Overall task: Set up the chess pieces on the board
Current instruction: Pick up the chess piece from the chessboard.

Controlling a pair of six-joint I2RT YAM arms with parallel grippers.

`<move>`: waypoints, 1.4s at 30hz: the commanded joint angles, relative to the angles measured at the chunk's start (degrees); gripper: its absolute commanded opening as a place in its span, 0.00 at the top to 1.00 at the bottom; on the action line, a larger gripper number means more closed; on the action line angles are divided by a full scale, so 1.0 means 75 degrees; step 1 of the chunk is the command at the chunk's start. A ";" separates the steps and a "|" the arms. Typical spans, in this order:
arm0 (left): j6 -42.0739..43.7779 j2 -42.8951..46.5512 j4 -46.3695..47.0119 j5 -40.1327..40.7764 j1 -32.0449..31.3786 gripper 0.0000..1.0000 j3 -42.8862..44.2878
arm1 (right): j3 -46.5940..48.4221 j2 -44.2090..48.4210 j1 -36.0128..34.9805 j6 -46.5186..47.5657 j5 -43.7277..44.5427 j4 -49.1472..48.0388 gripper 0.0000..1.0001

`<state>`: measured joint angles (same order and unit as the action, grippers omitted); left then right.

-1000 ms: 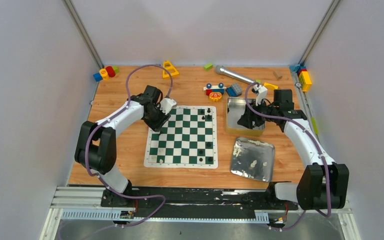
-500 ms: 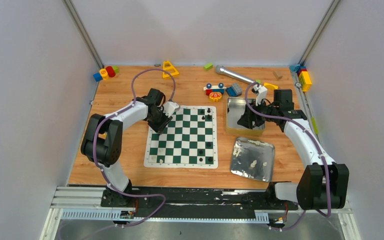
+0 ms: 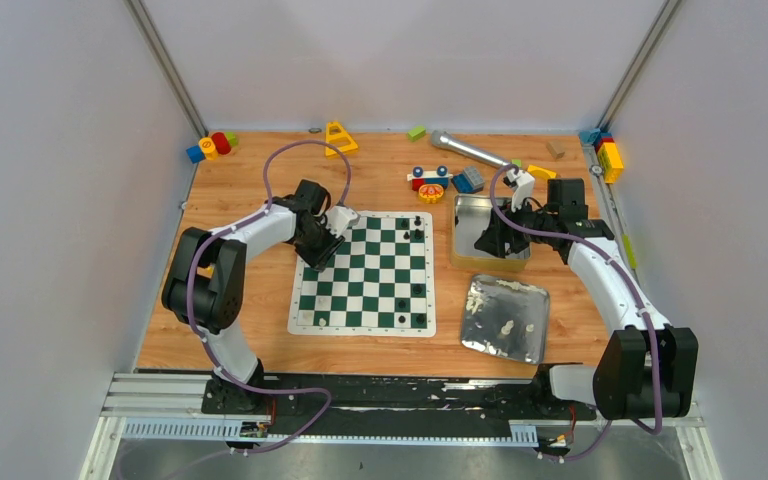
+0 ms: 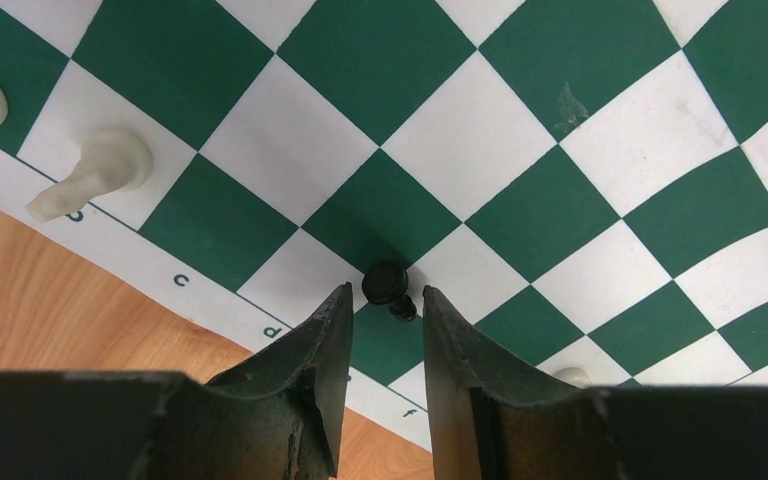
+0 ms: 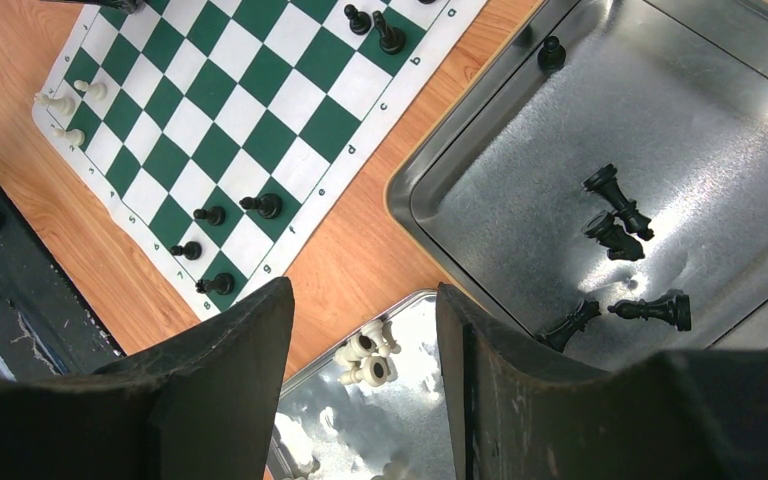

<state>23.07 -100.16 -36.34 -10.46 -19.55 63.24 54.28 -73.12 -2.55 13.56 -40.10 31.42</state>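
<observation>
At board [image 4: 270,160] edge, black pawn [image 4: 388,287] upright between spread left fingers [image 4: 325,335]; right fingers [image 5: 245,360] spread.

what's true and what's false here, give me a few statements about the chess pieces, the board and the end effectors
1. Several black pieces lie toppled in a metal tin. True.
2. The right end effector grips a white piece. False: it is open and empty.
3. A black pawn sits on the board just ahead of the left end effector. True.
4. The board is fully set up. False: only a few pieces stand on it.
</observation>
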 commanded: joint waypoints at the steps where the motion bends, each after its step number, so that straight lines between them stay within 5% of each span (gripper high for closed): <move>1: 0.0074 0.0100 0.0157 -0.0062 0.0020 0.59 -0.0073 | 0.0181 -0.0049 -0.0010 -0.0027 -0.0217 -0.0215 0.45; 14: 0.0141 0.0112 0.0156 -0.0033 0.0017 0.61 -0.0215 | 0.0190 -0.0059 0.0000 -0.0039 -0.0253 -0.0198 0.45; 28: 0.0271 0.0160 0.0056 -0.0359 0.0020 0.92 -0.0144 | 0.0263 -0.0135 -0.0012 -0.0111 -0.0490 -0.0187 0.46; 32: 0.0449 0.0356 -0.0134 -0.1045 0.0017 1.00 0.0014 | 0.0433 -0.0218 -0.0153 -0.0127 -0.0922 -0.0241 0.46; 42: 0.0961 0.1238 -0.0902 -0.3254 -0.0460 1.00 0.0915 | 0.0933 -0.1577 -0.1388 -0.1022 -0.2611 -0.1597 0.44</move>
<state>27.53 -96.53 -41.47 -25.50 -20.18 66.22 57.56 -80.51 -8.84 10.17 -51.79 26.63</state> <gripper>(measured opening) 0.087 0.554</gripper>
